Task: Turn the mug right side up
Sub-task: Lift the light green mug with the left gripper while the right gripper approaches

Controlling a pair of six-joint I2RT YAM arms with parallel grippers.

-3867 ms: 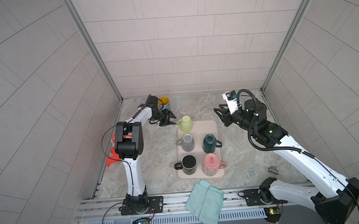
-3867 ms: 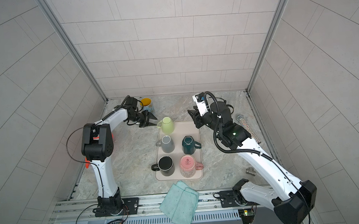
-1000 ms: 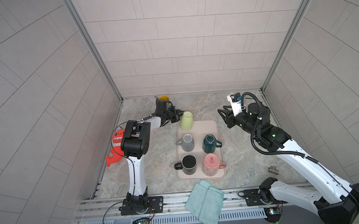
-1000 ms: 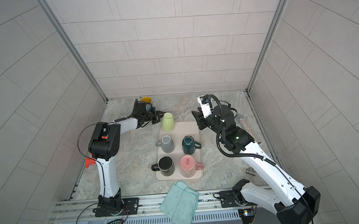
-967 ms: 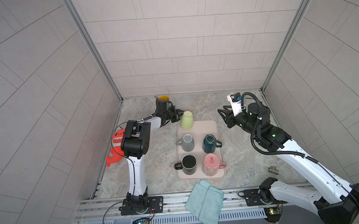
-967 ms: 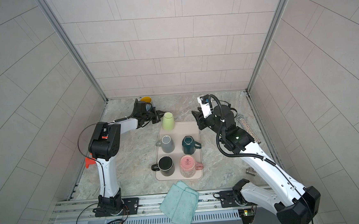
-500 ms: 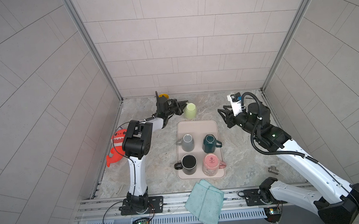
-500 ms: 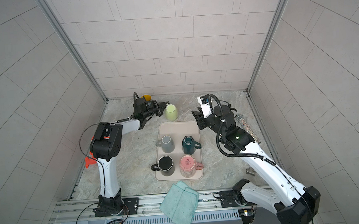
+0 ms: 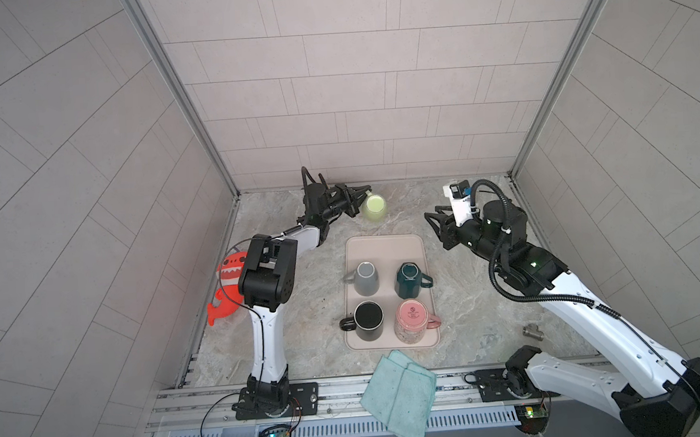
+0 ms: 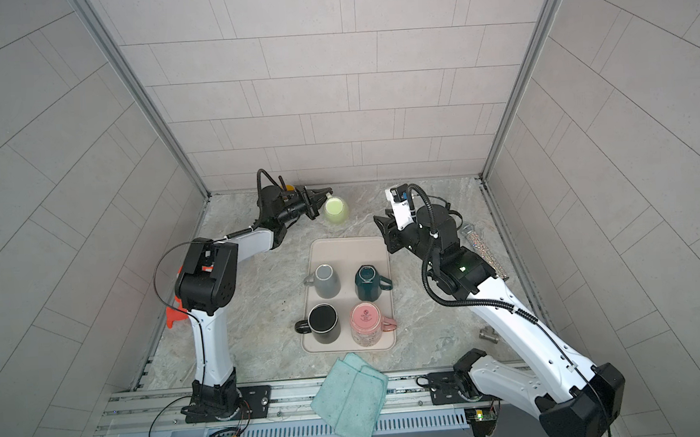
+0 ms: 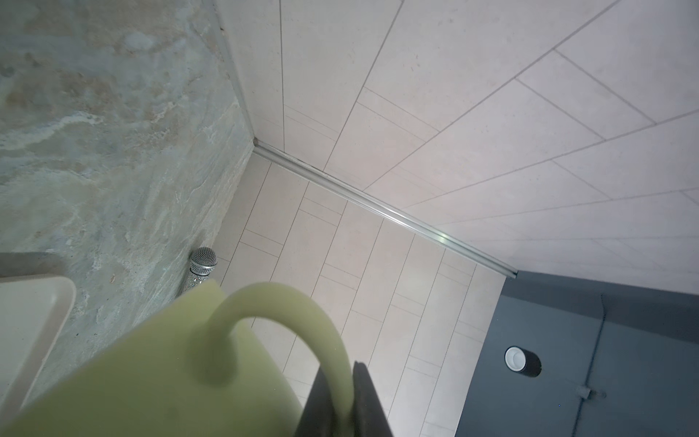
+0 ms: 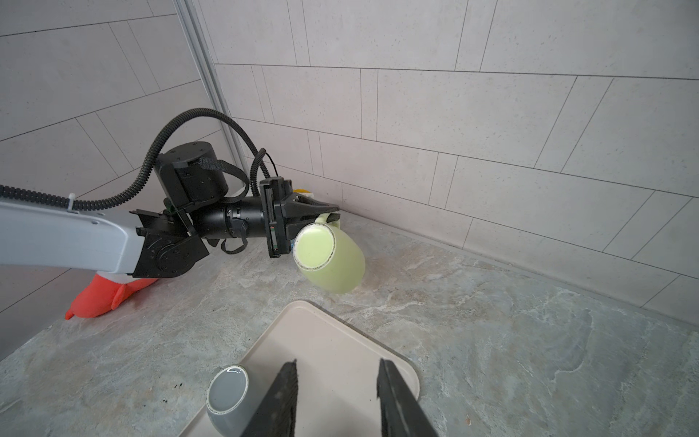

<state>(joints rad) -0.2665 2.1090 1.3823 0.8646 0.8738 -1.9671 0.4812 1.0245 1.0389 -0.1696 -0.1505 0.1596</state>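
Beyond the far edge of the tray (image 9: 383, 244), at about 12 o'clock from it in both top views, the pale green mug (image 9: 374, 205) hangs clear of the marbled worktop (image 9: 312, 309). The left claw (image 12: 328, 213) is clamped tight on the mug's handle, reaching in from the mug's 9 o'clock. The mug is tipped: its flat base faces up and toward the right arm, and its mouth is angled down and away. I judge the turn half made, with the mug lifted but not yet righted. The right claw (image 12: 336, 363) hovers near the tray's 2 o'clock, jaws partly apart and holding nothing.

The next move calls for a wrist roll until the mouth faces up. The pinch should stay firm, since the body hangs off a thin handle and could swing. A level set-down would follow, on the tray's bare far end or the worktop.
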